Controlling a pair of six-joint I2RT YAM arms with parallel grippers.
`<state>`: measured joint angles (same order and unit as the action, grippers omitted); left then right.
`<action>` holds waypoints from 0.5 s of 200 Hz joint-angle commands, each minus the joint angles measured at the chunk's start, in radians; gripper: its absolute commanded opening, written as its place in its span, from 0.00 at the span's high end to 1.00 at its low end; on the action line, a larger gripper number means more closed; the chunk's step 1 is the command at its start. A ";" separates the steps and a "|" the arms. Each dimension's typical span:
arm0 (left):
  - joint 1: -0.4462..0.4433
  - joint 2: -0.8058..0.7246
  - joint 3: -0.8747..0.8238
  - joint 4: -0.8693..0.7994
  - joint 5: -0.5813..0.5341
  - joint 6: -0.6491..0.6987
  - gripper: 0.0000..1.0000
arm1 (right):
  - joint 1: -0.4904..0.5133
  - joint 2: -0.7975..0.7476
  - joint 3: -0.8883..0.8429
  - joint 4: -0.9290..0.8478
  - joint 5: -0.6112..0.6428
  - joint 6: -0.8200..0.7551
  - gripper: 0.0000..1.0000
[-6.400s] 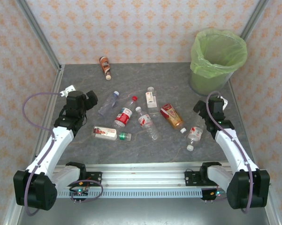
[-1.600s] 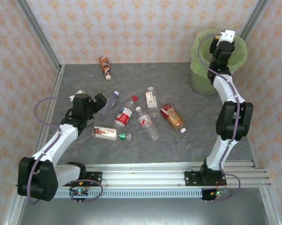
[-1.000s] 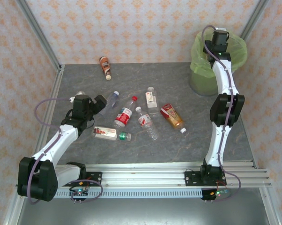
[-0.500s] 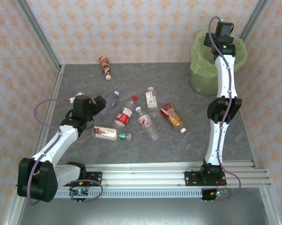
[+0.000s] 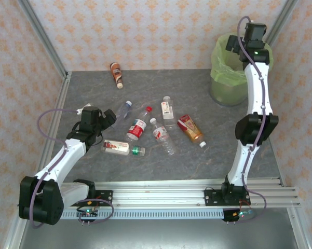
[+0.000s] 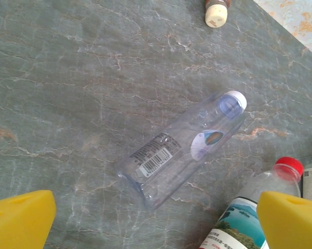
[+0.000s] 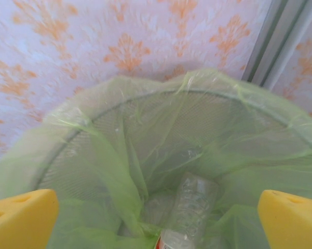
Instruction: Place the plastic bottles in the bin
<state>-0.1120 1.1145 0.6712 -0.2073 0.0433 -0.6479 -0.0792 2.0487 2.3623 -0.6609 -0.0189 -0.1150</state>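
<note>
Release over the bin (image 5: 226,85) looks already done. The right fingers (image 7: 288,218) are spread wide with nothing between them, hanging above the bin's mouth at the desk's (image 5: 93,88) 2 o'clock corner. A binned bottle (image 7: 189,207) lies at the bottom of the green bag below them.

The left fingers (image 6: 18,218) are also wide open and empty. They hover near 9 o'clock over a pale-capped bottle (image 6: 181,150) that lies on its side. I judge that to be the next pick. The fingers would have to reach forward, drop, and close across the bottle's narrow body rather than along it.

Seven bottles lie on the desk:
- the pale-capped one;
- a red-capped bottle (image 5: 137,124) just beside it, toward its 4 o'clock;
- a white-labelled bottle (image 5: 167,108), a slim bottle (image 5: 162,136) and an orange bottle (image 5: 190,128) around the centre;
- a green-capped bottle (image 5: 122,148) nearer 7 o'clock;
- a brown bottle (image 5: 116,74) alone at 11 o'clock.

The red-capped neighbour sits close enough to be nudged, and round bottles roll. The bin is well apart from the left arm, with the right arm over its mouth.
</note>
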 commanded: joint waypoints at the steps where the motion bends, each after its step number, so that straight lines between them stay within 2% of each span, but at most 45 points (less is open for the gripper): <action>1: -0.009 0.019 0.020 -0.026 -0.033 0.022 0.00 | -0.007 -0.158 -0.091 0.109 -0.021 0.011 0.01; 34: -0.009 0.051 0.016 -0.004 -0.018 0.030 0.00 | -0.006 -0.339 -0.289 0.168 -0.093 -0.006 0.01; 60: -0.010 0.098 0.058 -0.048 -0.022 0.047 0.00 | -0.004 -0.477 -0.450 0.182 -0.156 0.012 0.01; 100: -0.015 0.142 0.108 -0.055 0.007 0.078 0.00 | -0.004 -0.766 -0.876 0.411 -0.202 0.097 0.01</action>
<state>-0.1123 1.2457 0.7223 -0.2325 0.0483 -0.6147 -0.0795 1.4166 1.6718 -0.4110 -0.1623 -0.0837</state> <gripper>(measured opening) 0.999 0.992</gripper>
